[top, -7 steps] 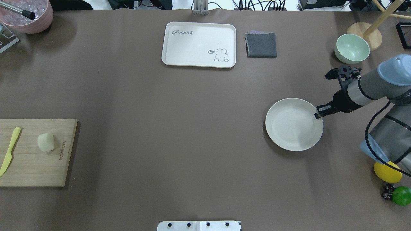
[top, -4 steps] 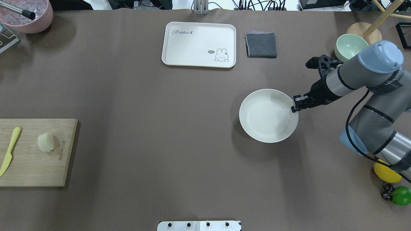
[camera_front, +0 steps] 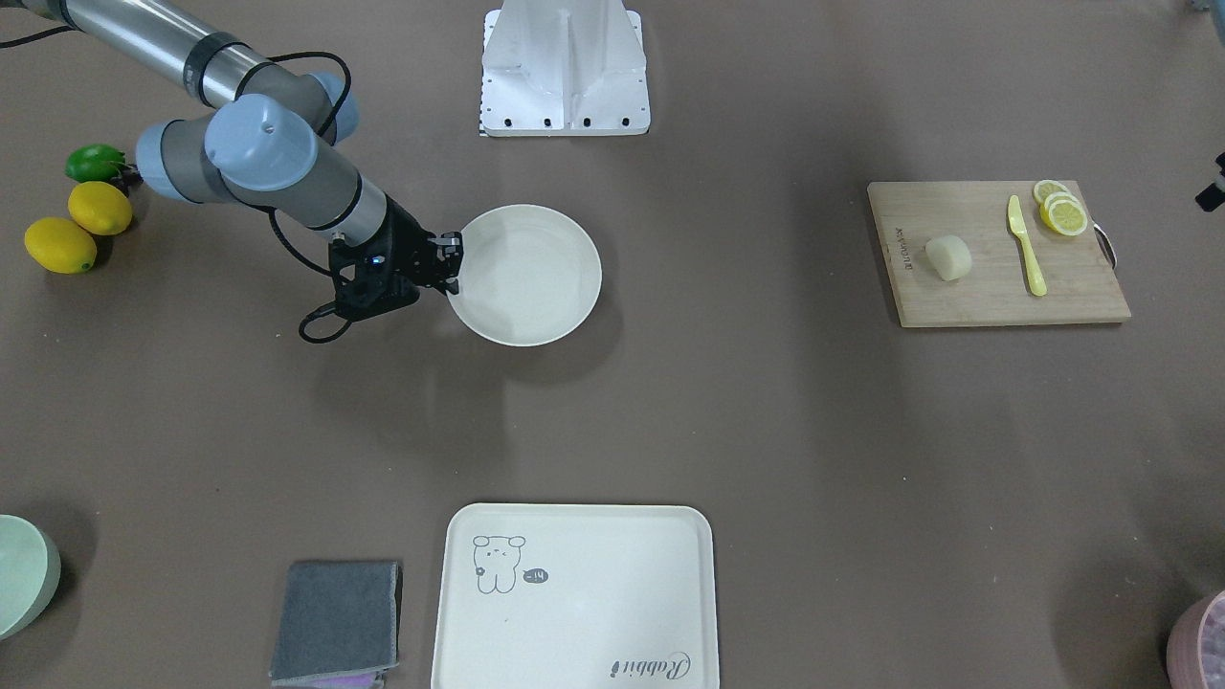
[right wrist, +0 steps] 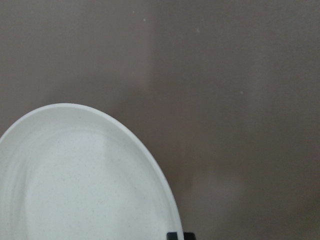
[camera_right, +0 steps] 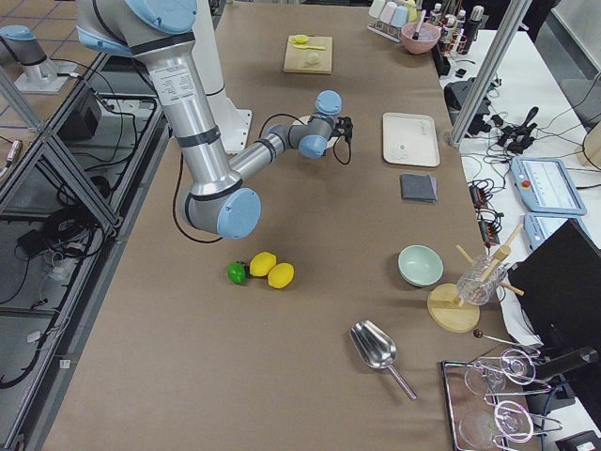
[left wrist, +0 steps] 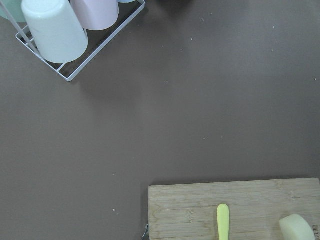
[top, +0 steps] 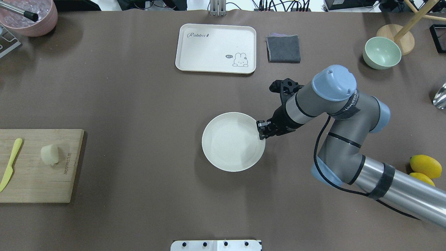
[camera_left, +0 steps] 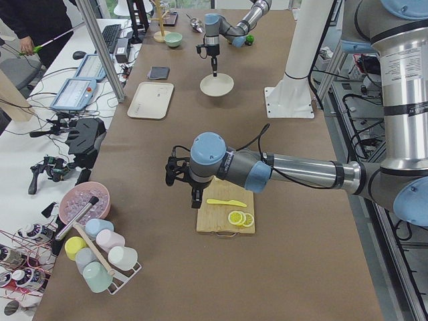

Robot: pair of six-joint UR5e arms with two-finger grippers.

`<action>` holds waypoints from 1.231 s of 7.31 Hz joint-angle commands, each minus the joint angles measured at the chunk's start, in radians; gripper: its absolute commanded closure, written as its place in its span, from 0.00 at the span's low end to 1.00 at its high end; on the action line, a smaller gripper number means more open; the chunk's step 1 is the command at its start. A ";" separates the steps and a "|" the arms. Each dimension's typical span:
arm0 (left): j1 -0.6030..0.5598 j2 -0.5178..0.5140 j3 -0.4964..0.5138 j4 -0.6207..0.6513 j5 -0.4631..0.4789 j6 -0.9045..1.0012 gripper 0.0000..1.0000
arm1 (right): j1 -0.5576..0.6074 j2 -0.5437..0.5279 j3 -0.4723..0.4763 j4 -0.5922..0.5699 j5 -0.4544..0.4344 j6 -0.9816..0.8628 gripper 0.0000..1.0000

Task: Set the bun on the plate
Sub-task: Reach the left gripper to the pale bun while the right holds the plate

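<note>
While right jaws pinch one plate (top: pixel 230 144), left jaws unreadable, one bun (top: pixel 49 154) lies apart.

Table (top: pixel 146 139) is bare and wide open between the cutting board (top: pixel 35 181) and the plate (top: pixel 226 146), nothing standing in that lane. Bun (top: pixel 49 154) sits alone on the board, free above and around, knife (top: pixel 10 164) lying apart near the board's middle. Plate is open from above and from the board's side; right gripper (top: pixel 262 131) clamped on its rim and the right arm (top: pixel 306 104) block the other side, tray (top: pixel 216 48) and cloth (top: pixel 283 48) well off.
</note>
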 commanded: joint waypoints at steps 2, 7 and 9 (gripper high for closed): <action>0.281 -0.011 -0.004 -0.196 0.161 -0.402 0.02 | -0.076 0.104 -0.112 0.007 -0.087 0.042 1.00; 0.574 -0.009 0.007 -0.303 0.370 -0.775 0.03 | -0.090 0.124 -0.123 0.009 -0.085 0.089 1.00; 0.610 -0.009 0.016 -0.309 0.387 -0.805 0.03 | -0.096 0.130 -0.125 0.009 -0.087 0.099 1.00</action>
